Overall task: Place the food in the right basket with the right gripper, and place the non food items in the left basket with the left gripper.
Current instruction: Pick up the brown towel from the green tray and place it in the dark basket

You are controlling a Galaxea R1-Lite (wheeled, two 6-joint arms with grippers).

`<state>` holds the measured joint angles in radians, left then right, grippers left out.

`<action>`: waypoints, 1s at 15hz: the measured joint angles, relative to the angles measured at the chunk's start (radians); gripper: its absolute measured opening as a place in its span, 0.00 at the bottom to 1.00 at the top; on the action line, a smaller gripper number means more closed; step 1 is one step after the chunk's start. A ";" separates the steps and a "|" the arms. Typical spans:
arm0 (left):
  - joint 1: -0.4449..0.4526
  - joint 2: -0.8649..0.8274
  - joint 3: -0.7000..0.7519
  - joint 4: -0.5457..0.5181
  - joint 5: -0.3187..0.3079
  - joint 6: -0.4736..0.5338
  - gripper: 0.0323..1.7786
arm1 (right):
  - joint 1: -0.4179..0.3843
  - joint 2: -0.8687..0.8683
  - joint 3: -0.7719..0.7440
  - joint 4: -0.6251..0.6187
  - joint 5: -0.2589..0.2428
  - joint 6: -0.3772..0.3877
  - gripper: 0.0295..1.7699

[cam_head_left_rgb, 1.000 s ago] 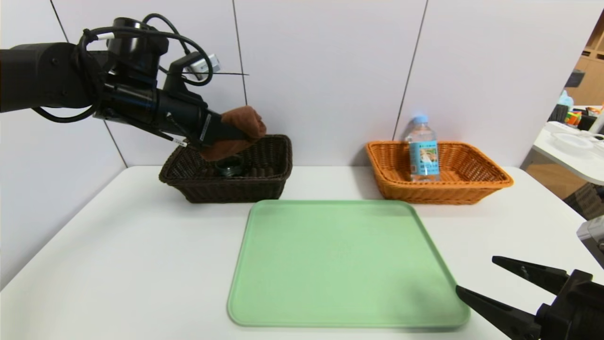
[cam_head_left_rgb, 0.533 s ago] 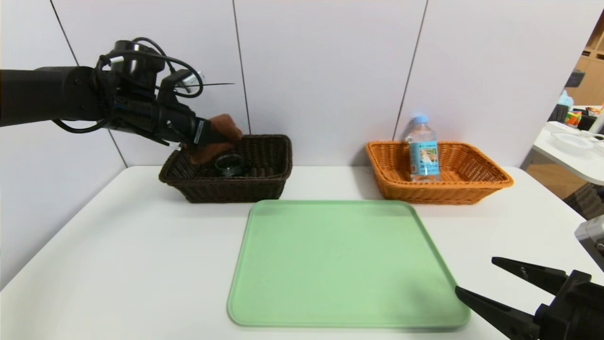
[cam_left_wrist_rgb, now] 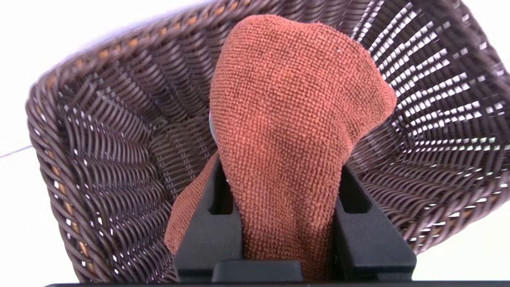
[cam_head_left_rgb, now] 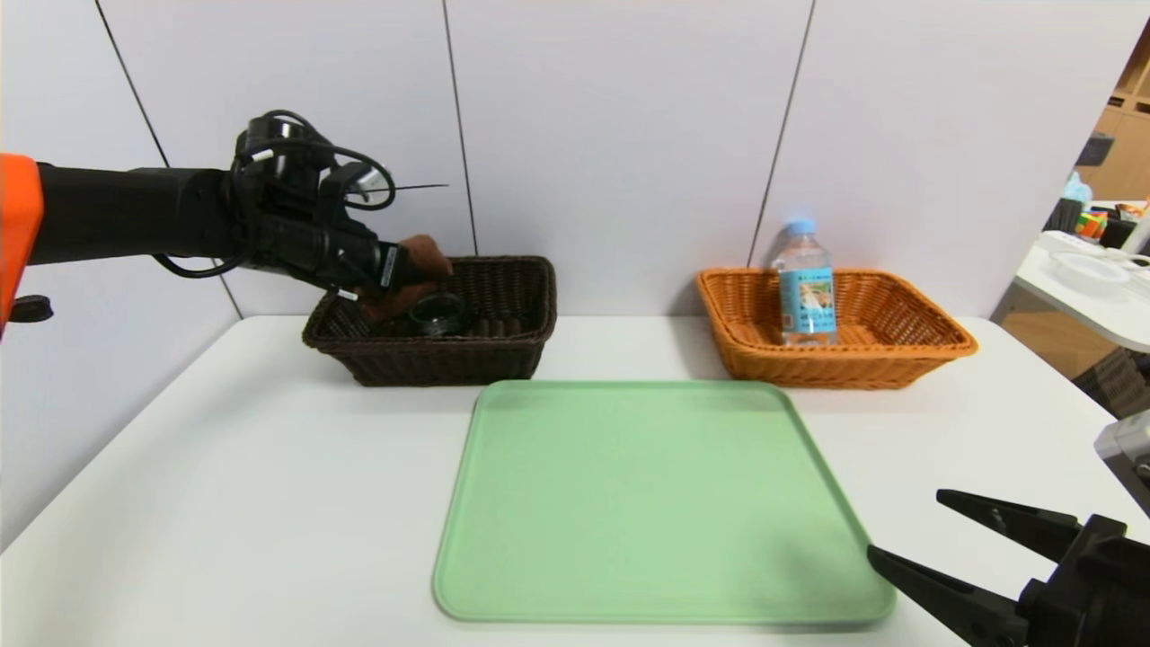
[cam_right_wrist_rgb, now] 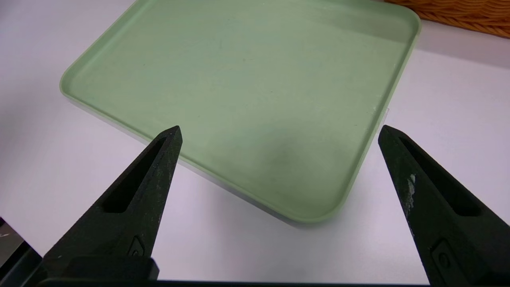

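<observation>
Left gripper (cam_head_left_rgb: pixel 409 270) is over the dark basket's (cam_head_left_rgb: pixel 503 346) near-left end, jaws narrow, pinching the cloth (cam_left_wrist_rgb: pixel 287 131). Cloth hangs inside the basket, above a small round dark item (cam_head_left_rgb: pixel 437 313) already in it. Bottle (cam_head_left_rgb: pixel 805 283) stands upright in the orange basket (cam_head_left_rgb: pixel 934 346), well right of the dark one. Green tray (cam_head_left_rgb: pixel 656 503) sits in front of both. Right gripper (cam_right_wrist_rgb: pixel 279 147) is parked at the tray's near-right corner, jaws wide, nothing held. Risk: terry pile may snag on the fingers at release and get dragged back out; a fold may drape over the rim.
</observation>
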<state>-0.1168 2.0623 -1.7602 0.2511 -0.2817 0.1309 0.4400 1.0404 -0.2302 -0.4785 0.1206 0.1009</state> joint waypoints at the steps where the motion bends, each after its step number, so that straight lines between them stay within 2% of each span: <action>1: -0.002 0.001 0.001 -0.001 -0.004 -0.001 0.29 | 0.000 0.000 0.000 0.000 0.000 0.000 0.96; 4: -0.045 0.006 0.002 -0.039 -0.009 -0.009 0.29 | 0.000 0.000 0.000 0.000 0.000 0.000 0.96; 8: -0.116 0.037 -0.006 -0.152 -0.009 -0.068 0.29 | -0.001 -0.003 0.002 0.001 -0.003 -0.001 0.96; 13: -0.175 0.079 -0.005 -0.157 -0.006 -0.091 0.29 | -0.002 -0.003 0.007 -0.001 -0.001 -0.001 0.96; 15: -0.189 0.099 -0.005 -0.191 -0.005 -0.096 0.29 | -0.002 -0.002 0.007 -0.001 -0.001 -0.002 0.96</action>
<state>-0.3057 2.1615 -1.7651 0.0604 -0.2870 0.0345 0.4381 1.0381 -0.2236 -0.4791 0.1198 0.0989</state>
